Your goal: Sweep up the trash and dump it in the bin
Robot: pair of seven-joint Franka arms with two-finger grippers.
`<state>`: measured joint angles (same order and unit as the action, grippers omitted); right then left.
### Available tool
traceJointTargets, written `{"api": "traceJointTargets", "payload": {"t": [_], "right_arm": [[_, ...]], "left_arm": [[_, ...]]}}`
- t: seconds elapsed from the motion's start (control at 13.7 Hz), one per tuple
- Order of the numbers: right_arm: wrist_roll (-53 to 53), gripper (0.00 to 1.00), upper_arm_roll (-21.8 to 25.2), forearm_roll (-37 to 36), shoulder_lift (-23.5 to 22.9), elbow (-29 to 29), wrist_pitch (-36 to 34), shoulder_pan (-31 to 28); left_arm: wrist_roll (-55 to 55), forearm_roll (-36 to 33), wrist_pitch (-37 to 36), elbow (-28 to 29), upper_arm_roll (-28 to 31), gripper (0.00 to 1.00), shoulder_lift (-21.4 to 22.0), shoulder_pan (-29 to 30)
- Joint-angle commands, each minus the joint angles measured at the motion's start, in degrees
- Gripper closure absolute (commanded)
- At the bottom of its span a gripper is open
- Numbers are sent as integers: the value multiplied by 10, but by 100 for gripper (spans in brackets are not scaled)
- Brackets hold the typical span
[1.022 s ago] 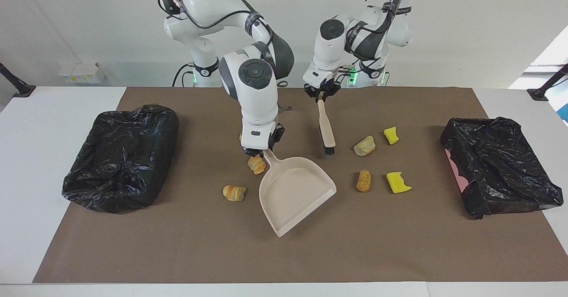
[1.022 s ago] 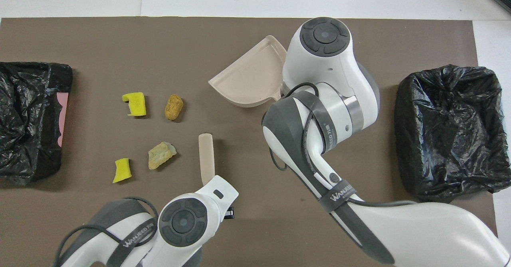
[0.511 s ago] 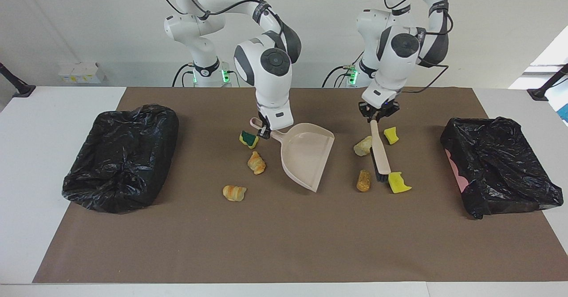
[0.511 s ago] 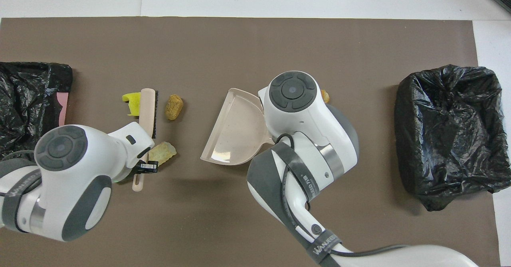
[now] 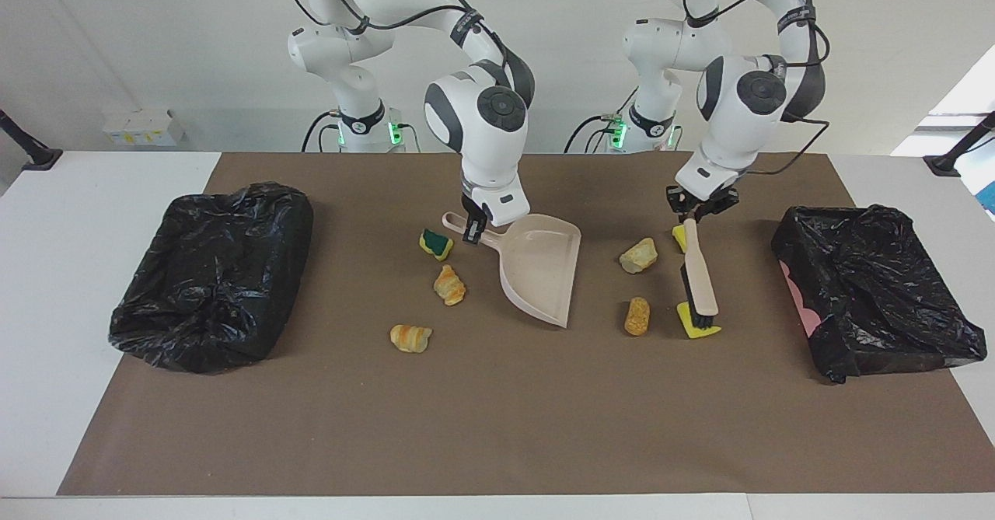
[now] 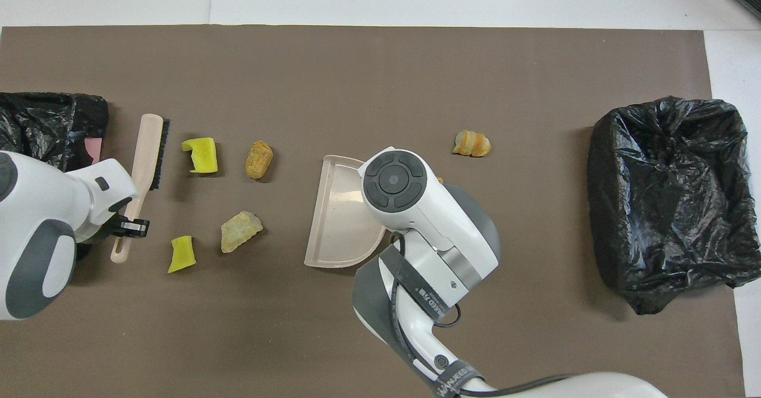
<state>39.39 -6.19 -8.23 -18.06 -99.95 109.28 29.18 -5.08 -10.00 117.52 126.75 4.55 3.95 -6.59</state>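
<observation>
Two claws, left claw (image 5: 691, 219) gripping brush (image 5: 699, 275)

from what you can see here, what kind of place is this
Probably a robotics lab or test bench, not a home. Two white arms stand at a white table covered by a brown mat, with staged trash such as a croissant and a bag-lined bin at each end.

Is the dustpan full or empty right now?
Empty. The dustpan shows only bare beige floor in both views, and the trash pieces lie on the brown mat around it.
</observation>
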Motion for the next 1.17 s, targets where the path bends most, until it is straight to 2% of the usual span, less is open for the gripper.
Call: {"api": "traceJointTargets", "payload": {"t": [0.0,0.29,0.51,0.73,0.95,1.1], "right_arm": [[14,100,0,-7,4,-12,12,0],[11,100,0,-6,4,-12,10,0],[8,100,0,-6,4,-12,10,0],[3,100,0,-6,2,-12,12,2],[-1,100,0,-5,1,-12,12,0],[-5,100,0,-5,1,-15,12,-2]], "left_arm": [[-38,-33,10,-43,-8,100,-60,24],[-79,-43,29,-42,-13,100,-78,9],[-85,-35,25,-33,-15,100,-70,-36],[-93,19,23,-19,-16,100,-62,-91],[-92,58,21,23,-16,100,-33,-145],[-93,109,20,49,-16,100,-13,-185]]}}
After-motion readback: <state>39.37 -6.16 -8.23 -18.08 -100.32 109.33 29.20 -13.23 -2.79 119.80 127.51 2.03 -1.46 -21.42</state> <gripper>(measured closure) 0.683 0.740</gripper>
